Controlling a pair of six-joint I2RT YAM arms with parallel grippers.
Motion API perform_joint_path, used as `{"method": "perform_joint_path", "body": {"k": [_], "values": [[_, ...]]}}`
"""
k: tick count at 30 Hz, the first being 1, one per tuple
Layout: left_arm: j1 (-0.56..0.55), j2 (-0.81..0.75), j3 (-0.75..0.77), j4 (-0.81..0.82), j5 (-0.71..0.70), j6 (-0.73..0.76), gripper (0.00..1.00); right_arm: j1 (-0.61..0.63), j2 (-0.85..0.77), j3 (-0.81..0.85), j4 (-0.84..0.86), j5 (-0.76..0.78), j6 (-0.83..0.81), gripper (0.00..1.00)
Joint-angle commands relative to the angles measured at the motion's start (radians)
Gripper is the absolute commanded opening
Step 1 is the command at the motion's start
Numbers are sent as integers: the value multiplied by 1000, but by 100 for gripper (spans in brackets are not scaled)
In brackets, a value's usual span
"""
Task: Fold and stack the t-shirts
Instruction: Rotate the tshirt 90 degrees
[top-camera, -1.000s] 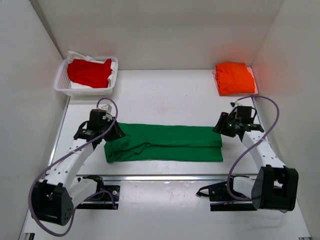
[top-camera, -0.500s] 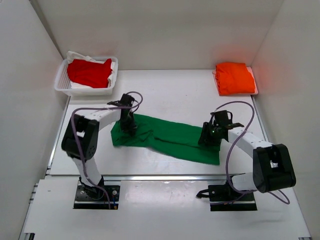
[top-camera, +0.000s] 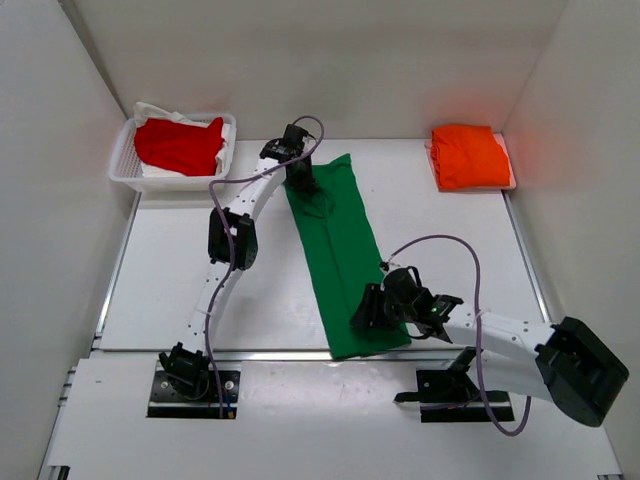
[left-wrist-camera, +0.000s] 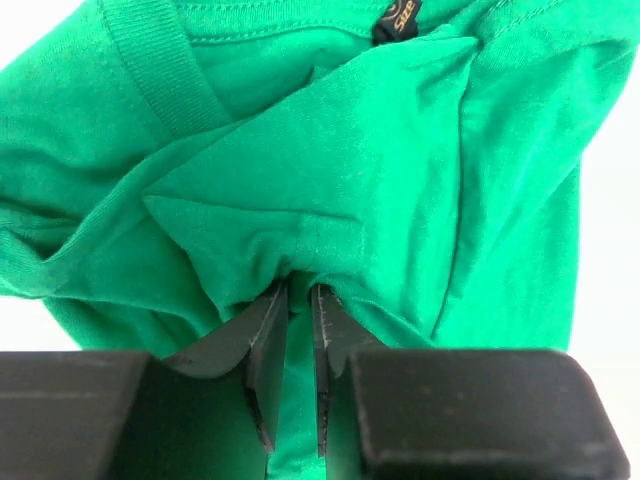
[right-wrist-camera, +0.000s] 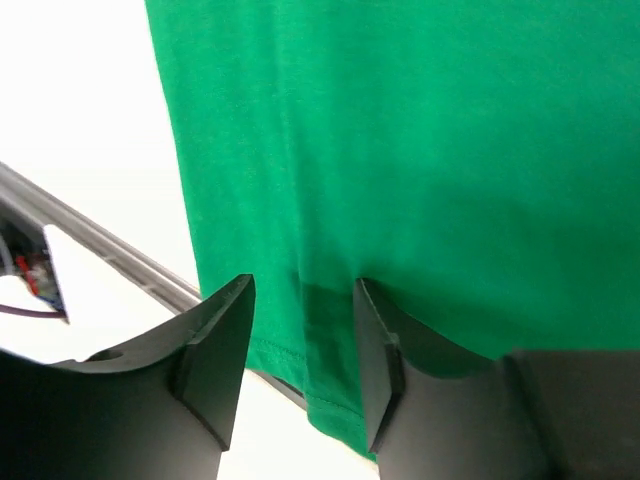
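The left gripper (left-wrist-camera: 300, 290) is pinched nearly together on a raised fold of the green t-shirt (top-camera: 335, 250). The fold sits just below the ribbed collar (left-wrist-camera: 150, 70) and the dark neck label (left-wrist-camera: 395, 20), and the cloth puckers into creases where the fingers meet. The left arm is stretched long across the table (top-camera: 450, 230) to the far middle, so this end of the shirt lies close to the table's far edge and the back wall.

The right gripper (right-wrist-camera: 303, 290) has its fingers standing apart, straddling a strip of the same shirt just above the hem (right-wrist-camera: 320, 400). Cloth lies in the gap, but I cannot tell whether the fingers press on it. The hem reaches the metal rail (right-wrist-camera: 100, 245) at the table's near edge, and the right arm lies low along that edge, reaching in from its base.

Between the two grippers the green shirt is a long narrow strip. It slants from the far middle toward the near right, and its long edges are fairly straight.

Bare tabletop shows on both sides of the strip, a wide band to the left and another to the right.

The red t-shirt (top-camera: 180, 145) is heaped in the white basket (top-camera: 125, 170) at the far left corner. The orange t-shirt (top-camera: 470, 155) lies folded at the far right corner against the side wall. Both are well apart from the green one.
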Motion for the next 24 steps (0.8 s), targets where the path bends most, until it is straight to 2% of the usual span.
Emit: {"method": "perform_joint_path", "body": {"k": [1,3,5,9,10,12,14,19,24], "values": [[12,61,56,-94,75,-7,27,37,127,11,154,15,20,43],[12,-28,-207,20,63,-10,26,48,263,73,182,-18,-16,46],[17,-68,-270,108,64,-19,27,80,352,165,208,-25,-67,46],[49,64,10,62,75,-53,29,149,533,271,252,-34,-103,46],[56,67,15,79,95,-64,30,161,552,297,271,-60,-106,46],[98,21,-99,189,119,-94,30,177,601,340,254,-56,-103,45],[113,9,-144,229,98,-99,31,203,616,367,185,-52,-126,45],[147,45,-20,260,135,-116,30,194,624,372,136,-49,-262,47],[144,-126,15,333,224,-128,32,77,578,455,44,-150,-477,50]]}}
